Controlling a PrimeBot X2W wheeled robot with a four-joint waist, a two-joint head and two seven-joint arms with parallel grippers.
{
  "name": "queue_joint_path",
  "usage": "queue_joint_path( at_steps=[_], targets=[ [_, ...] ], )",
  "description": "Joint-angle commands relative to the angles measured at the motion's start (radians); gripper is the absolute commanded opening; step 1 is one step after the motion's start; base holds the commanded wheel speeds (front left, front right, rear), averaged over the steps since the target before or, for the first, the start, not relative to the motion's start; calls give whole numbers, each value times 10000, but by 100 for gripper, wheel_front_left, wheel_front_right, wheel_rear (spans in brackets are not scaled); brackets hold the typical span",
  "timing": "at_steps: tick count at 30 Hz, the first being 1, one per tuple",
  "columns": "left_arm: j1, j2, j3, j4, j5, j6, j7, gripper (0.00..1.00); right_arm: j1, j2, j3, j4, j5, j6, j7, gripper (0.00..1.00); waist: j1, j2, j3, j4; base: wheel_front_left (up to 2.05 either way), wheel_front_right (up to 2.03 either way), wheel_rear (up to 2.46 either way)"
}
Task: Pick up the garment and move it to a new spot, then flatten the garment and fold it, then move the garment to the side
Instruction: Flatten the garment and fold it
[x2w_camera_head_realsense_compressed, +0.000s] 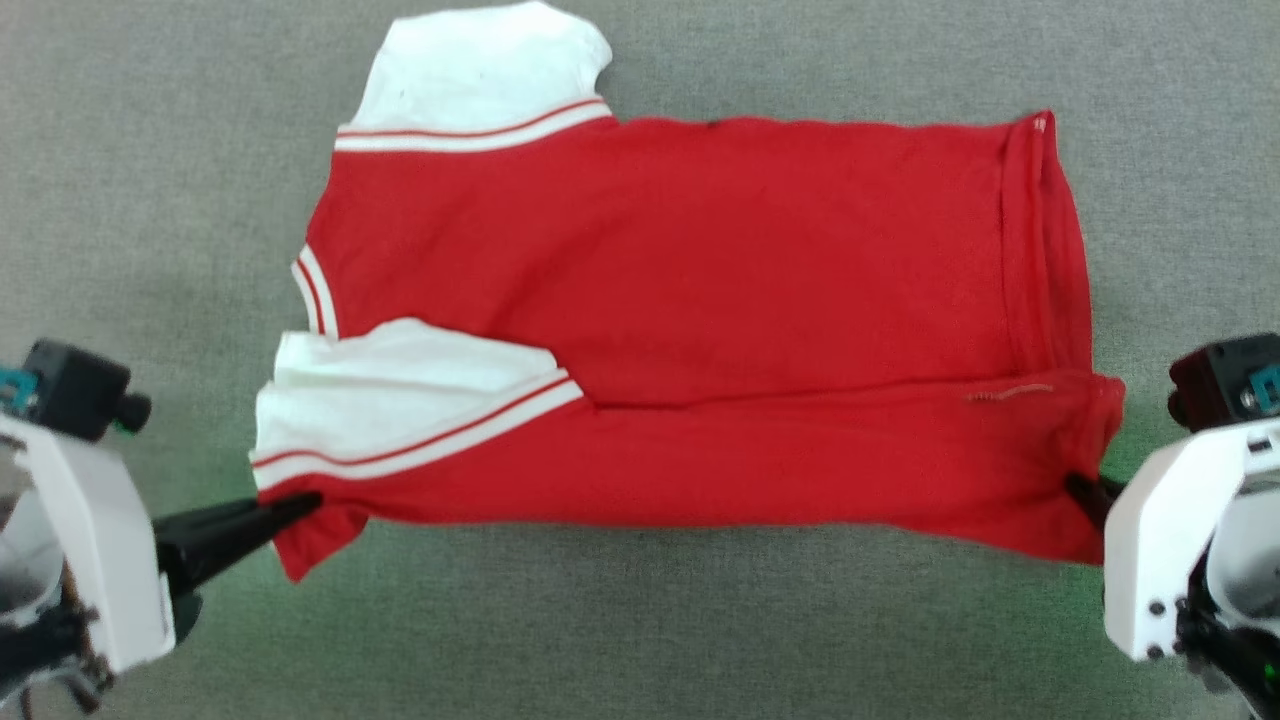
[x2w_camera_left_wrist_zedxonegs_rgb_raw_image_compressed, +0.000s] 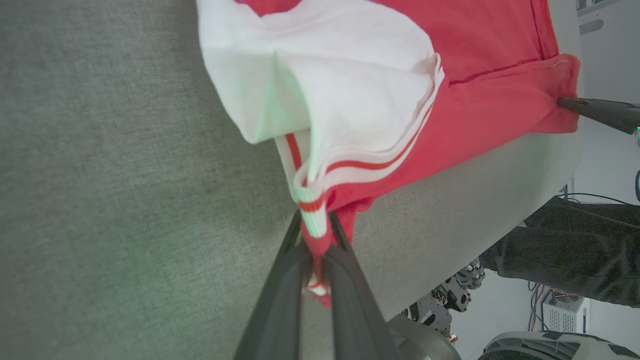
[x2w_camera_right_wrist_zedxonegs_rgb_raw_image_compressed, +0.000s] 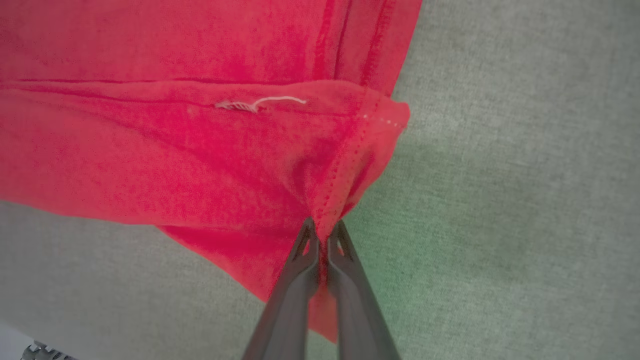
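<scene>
The garment (x2w_camera_head_realsense_compressed: 700, 280), a red jersey shirt with white sleeves and red-and-white striped trim, lies across the grey tabletop with its near edge folded over and lifted a little. Its number and lettering are hidden. My left gripper (x2w_camera_head_realsense_compressed: 305, 502) is shut on the garment's near left corner; the left wrist view shows striped trim (x2w_camera_left_wrist_zedxonegs_rgb_raw_image_compressed: 314, 220) pinched between the dark fingers (x2w_camera_left_wrist_zedxonegs_rgb_raw_image_compressed: 285, 295). My right gripper (x2w_camera_head_realsense_compressed: 1075, 485) is shut on the near right hem corner, and the right wrist view shows red cloth (x2w_camera_right_wrist_zedxonegs_rgb_raw_image_compressed: 200, 150) clamped at the fingertips (x2w_camera_right_wrist_zedxonegs_rgb_raw_image_compressed: 307, 240).
Grey felt-like table surface (x2w_camera_head_realsense_compressed: 150, 200) surrounds the garment on every side. In the left wrist view, past the table's edge (x2w_camera_left_wrist_zedxonegs_rgb_raw_image_compressed: 500, 165), there are a dark-clothed leg of a person (x2w_camera_left_wrist_zedxonegs_rgb_raw_image_compressed: 575, 250), cables and equipment on the floor.
</scene>
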Motion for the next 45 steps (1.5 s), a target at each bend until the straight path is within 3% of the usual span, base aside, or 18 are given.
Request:
queue_joint_path(
  at_steps=[1, 9, 10, 11, 12, 13, 14, 20, 25, 29, 37, 41, 45],
  targets=[
    [234, 168, 14, -159, -21, 9, -132, 0, 240, -14, -69, -153, 89, -9, 73, 0, 0, -1, -10, -13, 0, 0, 0],
    [1080, 730, 87, -914, 171, 9, -1212, 0, 1047, 81, -158, -796, 339, -10, -116, 2, 0, -1, -22, -29, 0, 0, 0],
    [1137, 717, 146, -828, 179, 9, -1431, 9, 961, 112, -246, -824, 294, -11, -369, 46, 0, -1, -31, -36, 0, 0, 0],
    [1215, 715, 155, -822, 232, 9, -1578, 19, 873, 178, -388, -801, 242, -11, -609, 100, 0, -1, -44, -48, 0, 0, 0],
    [1270, 739, 188, -841, 301, 9, -1767, 37, 814, 237, -427, -798, 235, -11, -836, 100, 0, -1, -62, -55, 0, 0, 0],
    [1281, 779, 283, -795, 289, 9, -2054, 87, 744, 287, -461, -822, 238, -10, -1056, 100, 0, -1, -83, -56, 0, 0, 0],
    [1348, 811, 358, -755, 248, 11, -2298, 100, 683, 325, -534, -834, 215, -10, -1253, 100, 0, -1, -103, -64, 0, 0, 0],
    [1603, 944, 779, -564, 505, 9, -3842, 100, 264, 416, -574, -855, 50, -10, -2819, 100, 0, -1, -185, -28, 0, 0, 0],
    [1275, 528, 1278, 435, 1087, 11, -5384, 100, -299, 479, -374, -272, -389, -10, -5413, 100, 0, -1, -169, 13, 0, 0, 0],
    [471, -36, 1574, 1273, 1594, 9, -5800, 100, -584, 534, -66, 449, -632, -11, -7353, 100, 0, -1, -37, -95, 0, 0, 0],
    [-2892, -920, 1482, 3026, 3247, 11, -4580, 100, -1014, 560, 353, 1375, 42, -10, -9939, 100, 0, -1, 831, -1027, 0, 0, 0],
    [-4567, -1272, 1114, 3880, 3710, 9, -3479, 100, -994, 563, 620, 1482, 346, -10, -10682, 100, 0, -1, 1301, -1749, 0, 0, 0],
    [-5835, -1261, 375, 4331, 3803, 15, -1894, 100, -637, 564, 917, 1479, 603, -10, -11101, 100, 0, -1, 1651, -2463, 0, 0, 0]
  ],
)
